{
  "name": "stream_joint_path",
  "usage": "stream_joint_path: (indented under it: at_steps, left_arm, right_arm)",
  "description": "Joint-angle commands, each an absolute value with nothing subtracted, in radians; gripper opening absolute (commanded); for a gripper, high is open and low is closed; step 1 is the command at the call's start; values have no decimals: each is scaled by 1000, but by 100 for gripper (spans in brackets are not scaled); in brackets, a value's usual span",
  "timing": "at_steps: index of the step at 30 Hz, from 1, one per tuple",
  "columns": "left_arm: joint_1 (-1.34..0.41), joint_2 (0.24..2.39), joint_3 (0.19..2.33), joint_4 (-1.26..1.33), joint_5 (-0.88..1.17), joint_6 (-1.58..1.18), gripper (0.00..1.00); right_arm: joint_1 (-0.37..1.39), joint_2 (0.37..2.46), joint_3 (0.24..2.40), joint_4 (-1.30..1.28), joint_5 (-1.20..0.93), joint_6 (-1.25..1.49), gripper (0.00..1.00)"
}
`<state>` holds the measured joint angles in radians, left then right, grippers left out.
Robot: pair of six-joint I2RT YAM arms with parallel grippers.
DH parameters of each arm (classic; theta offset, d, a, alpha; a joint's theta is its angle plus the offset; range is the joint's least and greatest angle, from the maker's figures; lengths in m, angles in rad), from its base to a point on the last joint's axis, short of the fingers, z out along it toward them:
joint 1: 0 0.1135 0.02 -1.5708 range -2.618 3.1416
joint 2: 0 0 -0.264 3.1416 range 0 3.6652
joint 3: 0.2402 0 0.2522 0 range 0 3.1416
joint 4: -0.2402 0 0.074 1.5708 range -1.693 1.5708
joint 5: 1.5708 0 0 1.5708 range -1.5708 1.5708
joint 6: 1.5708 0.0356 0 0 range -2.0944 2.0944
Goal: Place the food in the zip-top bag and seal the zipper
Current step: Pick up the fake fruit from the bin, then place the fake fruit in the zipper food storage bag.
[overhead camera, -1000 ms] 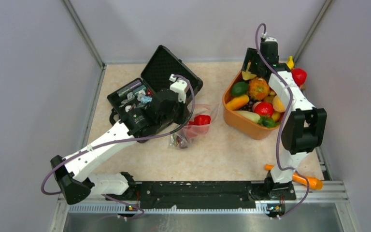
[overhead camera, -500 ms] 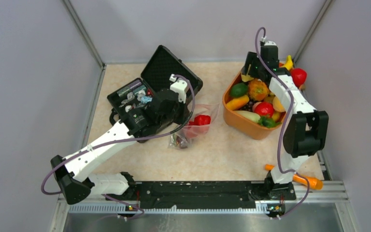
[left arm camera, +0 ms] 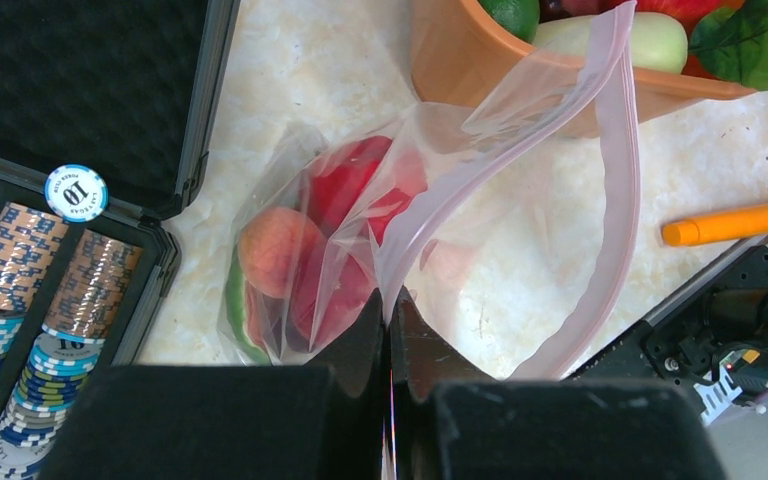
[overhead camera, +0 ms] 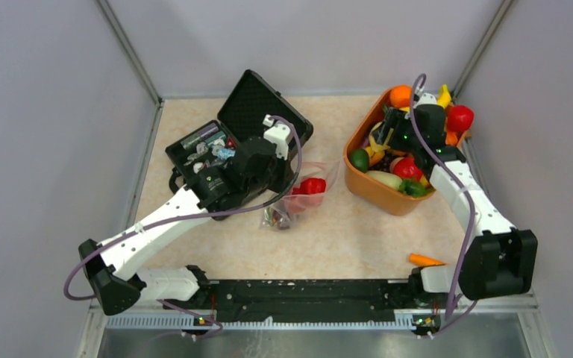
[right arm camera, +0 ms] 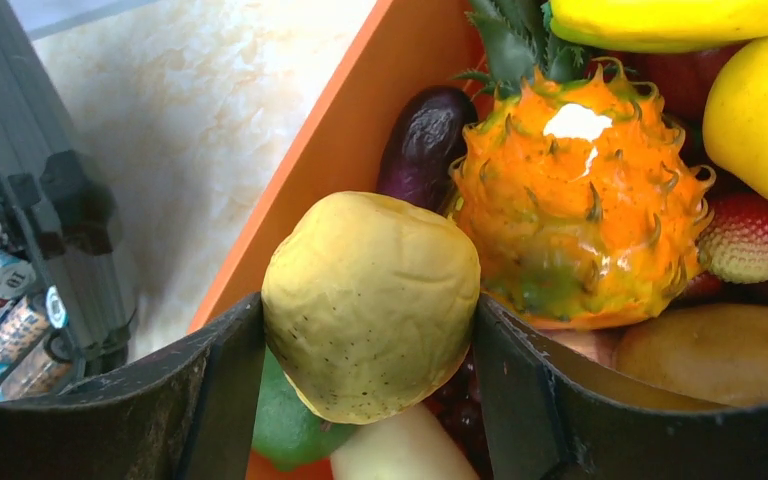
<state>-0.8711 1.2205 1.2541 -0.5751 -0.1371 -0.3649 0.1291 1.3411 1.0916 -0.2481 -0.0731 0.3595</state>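
My left gripper (left arm camera: 392, 305) is shut on a fold of the zip-top bag (left arm camera: 520, 200), holding its mouth up and open. The pink zipper (left arm camera: 625, 180) curves along the mouth edge. Inside the bag lie a red piece (left arm camera: 345, 190), a peach (left arm camera: 275, 245) and something green. From above, the bag (overhead camera: 307, 190) lies at the table's middle. My right gripper (right arm camera: 370, 320) is over the orange bowl (overhead camera: 377, 194), shut on a yellow pear (right arm camera: 370, 300); both fingers press its sides. More food fills the bowl, among it a spiky orange fruit (right arm camera: 580, 200) and a dark purple piece (right arm camera: 425, 140).
An open black case (overhead camera: 216, 149) holding poker chips (left arm camera: 20, 290) stands at the back left, right beside the bag. An orange carrot-like stick (overhead camera: 427, 259) lies near the right arm's base. Grey walls close in the table on three sides.
The right arm swung from the bowl's back edge toward its front, and its jaws narrowed onto the yellow pear. The left arm and the bag stayed still.
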Motion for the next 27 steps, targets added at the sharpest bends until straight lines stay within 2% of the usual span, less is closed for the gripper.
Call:
stream_joint_path:
  at_steps: [1,7,15,20,27]
  left_arm:
    - [-868,1230,1274,-521,-110,-370,0]
    - [-868,1236,1276,-518,-102,-371,0]
    - [-868,1237,1282,-512,-87,-373,0]
    - [-868,1249,1295,-500,-64,-373,0]
    - [-868,1265,1310,-493,-48,-373,0]
  right_arm:
    - [134,1223,1083,-199,-118,376,39]
    - [134,1084,1062,-170,-258,409,39]
    - [183,964,954,74,-580,523,38]
    - [317,913,890,203,-588,462,35]
    - [468,963,890,168,-551,320,34]
